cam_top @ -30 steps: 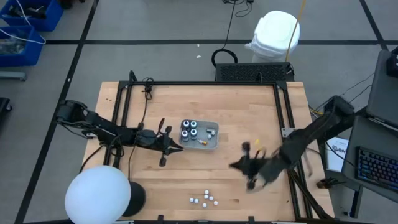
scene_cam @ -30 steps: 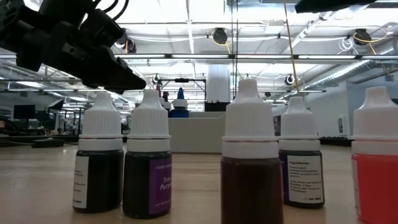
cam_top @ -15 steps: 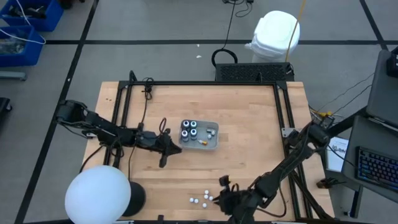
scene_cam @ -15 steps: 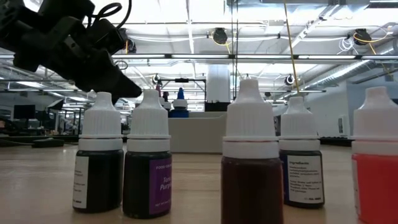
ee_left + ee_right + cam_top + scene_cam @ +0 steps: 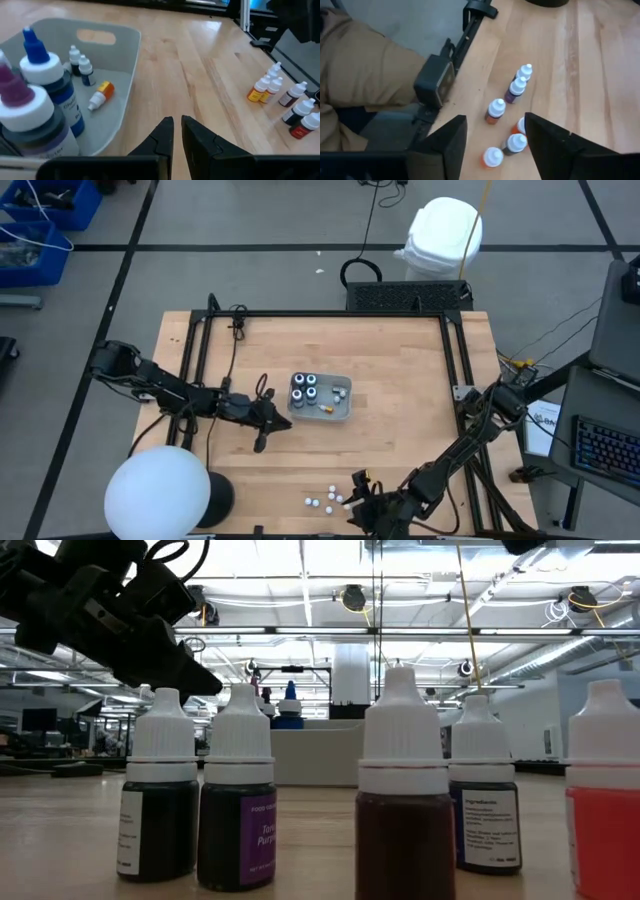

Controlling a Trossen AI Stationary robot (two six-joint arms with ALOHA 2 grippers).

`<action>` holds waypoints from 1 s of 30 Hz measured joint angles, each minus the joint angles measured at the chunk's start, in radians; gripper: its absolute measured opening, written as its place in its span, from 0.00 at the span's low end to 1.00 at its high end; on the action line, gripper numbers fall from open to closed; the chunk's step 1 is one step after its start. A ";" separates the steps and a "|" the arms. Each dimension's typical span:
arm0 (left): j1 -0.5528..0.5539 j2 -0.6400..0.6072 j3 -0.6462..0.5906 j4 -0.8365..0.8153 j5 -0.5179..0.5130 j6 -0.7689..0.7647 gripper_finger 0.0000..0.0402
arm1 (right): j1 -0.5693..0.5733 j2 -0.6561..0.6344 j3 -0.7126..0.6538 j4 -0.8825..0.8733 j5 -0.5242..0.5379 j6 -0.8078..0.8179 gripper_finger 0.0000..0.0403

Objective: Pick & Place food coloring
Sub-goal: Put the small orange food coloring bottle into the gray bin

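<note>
My left gripper (image 5: 284, 421), fingers slightly apart, sits at nine o'clock of the grey tray (image 5: 342, 412). At six o'clock, the food coloring bottles (image 5: 328, 499) stand beside my right gripper (image 5: 494, 131), half open.

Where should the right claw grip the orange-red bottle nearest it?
Probably by the body just below the white cap, coming straight down. The orange-red bottle stands upright and slightly apart from the purple bottle, so the open right claw hovering above could straddle it. The cap tapers and could slip.
</note>
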 joint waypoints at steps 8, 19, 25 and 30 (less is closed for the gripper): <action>0.002 0.000 0.000 0.021 -0.001 0.009 0.10 | -0.001 0.000 -0.074 0.044 0.004 0.069 0.48; 0.002 0.000 0.000 0.020 -0.001 0.025 0.10 | -0.001 0.001 -0.217 0.324 0.004 0.048 0.49; 0.002 0.000 0.000 0.020 -0.001 0.025 0.10 | -0.001 0.001 -0.218 0.363 0.012 0.019 0.49; 0.002 0.000 0.000 0.020 -0.001 0.025 0.10 | -0.001 0.001 -0.128 0.301 -0.015 -0.037 0.48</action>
